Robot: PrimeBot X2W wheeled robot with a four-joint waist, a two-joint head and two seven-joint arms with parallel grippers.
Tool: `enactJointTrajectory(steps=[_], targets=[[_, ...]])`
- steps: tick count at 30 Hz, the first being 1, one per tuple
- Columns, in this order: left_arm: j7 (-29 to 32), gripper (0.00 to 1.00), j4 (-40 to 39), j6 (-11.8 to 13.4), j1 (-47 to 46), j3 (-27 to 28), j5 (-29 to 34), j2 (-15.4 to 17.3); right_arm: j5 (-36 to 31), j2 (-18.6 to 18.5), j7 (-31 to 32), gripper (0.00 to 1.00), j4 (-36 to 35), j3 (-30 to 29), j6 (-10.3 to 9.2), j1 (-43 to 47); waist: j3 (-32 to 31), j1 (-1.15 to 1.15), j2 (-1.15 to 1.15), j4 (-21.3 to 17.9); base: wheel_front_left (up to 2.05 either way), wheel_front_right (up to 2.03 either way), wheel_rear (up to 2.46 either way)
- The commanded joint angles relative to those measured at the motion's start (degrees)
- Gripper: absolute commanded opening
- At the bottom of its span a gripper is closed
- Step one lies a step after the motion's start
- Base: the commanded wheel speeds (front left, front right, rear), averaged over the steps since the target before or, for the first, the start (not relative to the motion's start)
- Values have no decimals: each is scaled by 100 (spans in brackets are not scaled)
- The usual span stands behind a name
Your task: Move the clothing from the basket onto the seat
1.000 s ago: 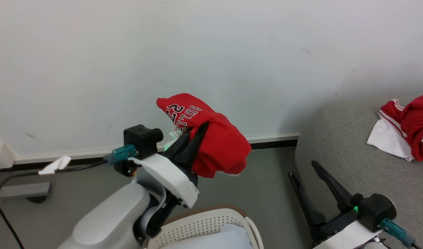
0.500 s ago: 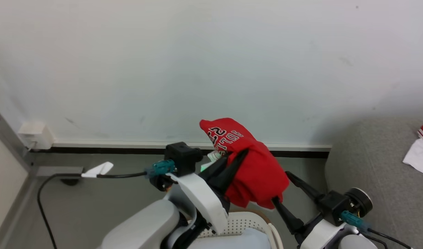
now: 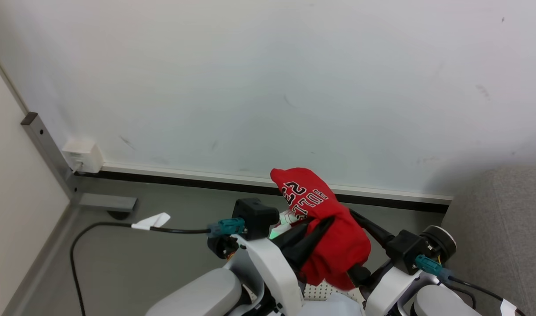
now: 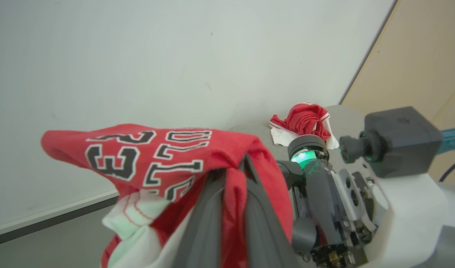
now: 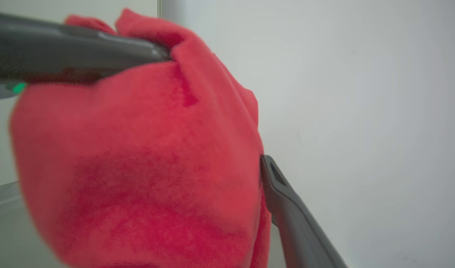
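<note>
A big white wall (image 3: 268,79) stands past the left gripper (image 3: 325,221). A black strip (image 3: 184,181) runs along its bottom, above the grey floor (image 3: 141,272). Far left of the gripper are 1 small white box (image 3: 83,156) on the wall, 1 grey metal bar (image 3: 48,153) and a tan panel (image 3: 13,197). 1 black cable (image 3: 184,230) with a white tag (image 3: 151,220) loops just left of the gripper.

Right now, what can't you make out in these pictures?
- Basket contents: head view, covered by both arms and the held red garment.
- Right end effector: one finger buried behind that garment, right wrist view, so contact is unclear.
- Garment's lettering: folds swallow part, left wrist view.
- Seat: cut by head view's right edge.
</note>
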Motion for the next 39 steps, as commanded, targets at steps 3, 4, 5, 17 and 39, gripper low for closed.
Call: enactJointTrajectory(steps=[3, 4, 5, 17, 39], targets=[[-6, 0, 66, -8, 73, -3, -35, 17, 67, -13, 1, 0, -154, -33, -13, -14, 23, 0, 0, 44, 0, 0, 0], [-16, 0, 80, -11, 73, -1, -38, 24, 83, -21, 1, 0, -189, -48, -13, 13, 24, 0, 0, 46, 0, 0, 0], [-25, 0, 91, -12, 77, 3, -42, 28, 90, -28, 1, 0, -225, -65, -13, 38, 27, 0, 0, 46, 0, 0, 0], [-137, 11, 207, 55, 116, 40, -61, 61, 271, -77, 0, 0, -427, -343, -13, 266, 33, 0, 0, -55, 0, 0, 0], [-599, 100, -6, 233, 145, 21, 319, 184, 220, -539, 0, 0, -823, -1546, -13, 571, 225, 0, 0, -1363, 0, 0, 0]])
